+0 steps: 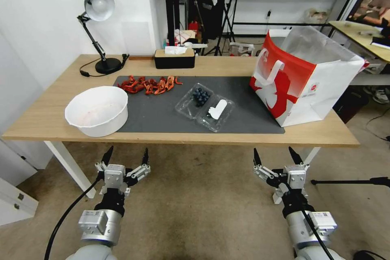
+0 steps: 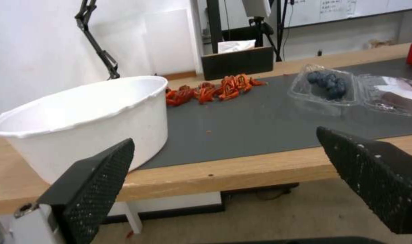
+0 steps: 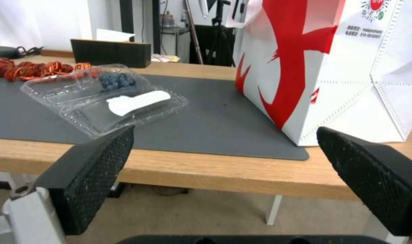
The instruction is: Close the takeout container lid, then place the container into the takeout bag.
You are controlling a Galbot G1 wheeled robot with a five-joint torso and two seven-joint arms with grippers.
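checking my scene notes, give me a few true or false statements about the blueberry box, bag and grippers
1. The blueberry box lies open on the dark mat. True.
2. The lid is folded shut over the berries. False: it lies flat beside the berry half.
3. The bag stands upright on the robot's right of the box. True.
4. The left gripper holds the white bowl. False: it hangs open before the table edge.
5. The right gripper is open, holding nothing. True.

One takeout container (image 1: 204,107), one takeout bag (image 1: 305,77), one white bowl (image 1: 97,110), one lamp (image 1: 96,28), two claws.
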